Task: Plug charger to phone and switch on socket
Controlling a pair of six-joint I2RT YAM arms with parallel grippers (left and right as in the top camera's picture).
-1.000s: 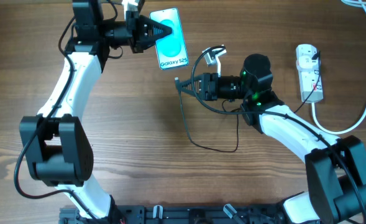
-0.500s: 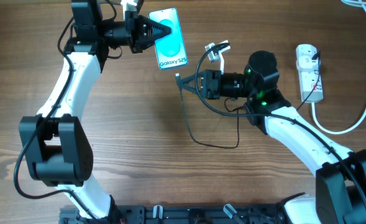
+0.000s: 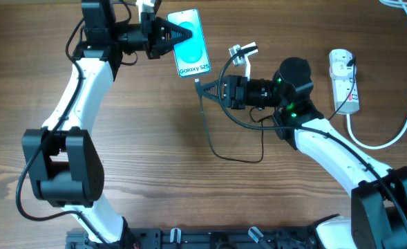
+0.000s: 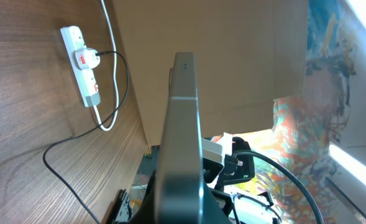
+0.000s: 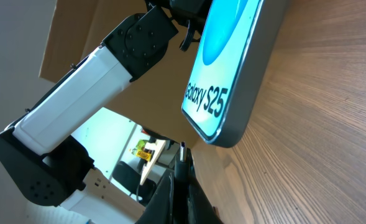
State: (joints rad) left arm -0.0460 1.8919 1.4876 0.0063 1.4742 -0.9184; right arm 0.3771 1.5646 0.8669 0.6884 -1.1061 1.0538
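Over the table (image 3: 155,180), left end effector (image 3: 167,36) clamps the phone (image 3: 193,50); right end effector (image 3: 203,94) pinches the charger (image 3: 208,131).

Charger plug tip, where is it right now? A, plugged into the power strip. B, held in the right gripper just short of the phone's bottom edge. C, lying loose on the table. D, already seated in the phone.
B: the right gripper pinches the charger at its tip, and the right wrist view shows a gap between that tip and the phone.
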